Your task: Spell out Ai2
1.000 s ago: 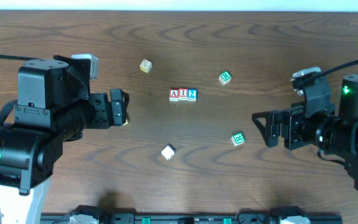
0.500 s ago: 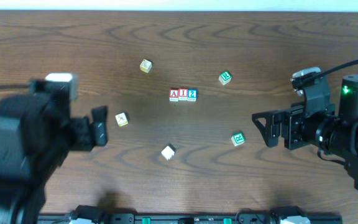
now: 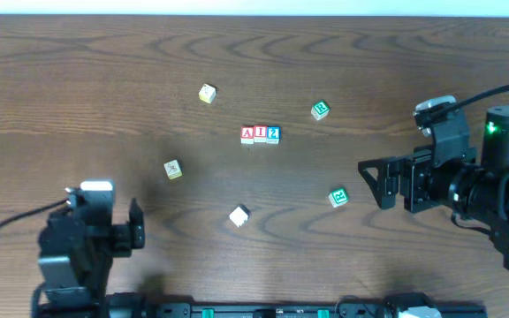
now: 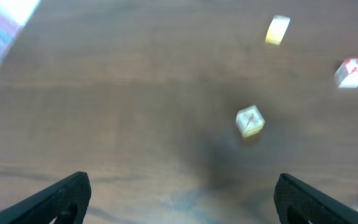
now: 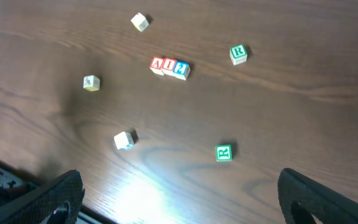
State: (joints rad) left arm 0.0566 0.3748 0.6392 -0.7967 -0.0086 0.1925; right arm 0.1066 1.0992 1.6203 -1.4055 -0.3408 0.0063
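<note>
Cubes of the task stand in one straight row near the middle of the table [image 3: 431, 53]: A cube [image 3: 247, 134] on the left as the overhead view shows it, I cube [image 3: 261, 134] in the middle, 2 cube [image 3: 274, 133] on the right. Faces are up and neighbours touch. The right wrist view confirms the order and the contact. No gripper touches the row.

Loose cubes lie around it, all apart from it:
- upper green cube [image 3: 321, 109], right of the row;
- lower green cube [image 3: 338, 197], toward the right arm;
- white cube [image 3: 239, 215], below the row;
- upper yellow cube [image 3: 207, 94], above and left;
- lower yellow cube [image 3: 173, 170], left of the row.

Right gripper [image 3: 367, 182] sits at the right side, pointed toward the centre. Its jaws are spread wide and hold nothing. Left gripper [image 3: 135, 234] is at the lower left edge, well apart from the row. Its wrist view shows both fingers far apart and empty, with the lower yellow cube ahead of them.
</note>
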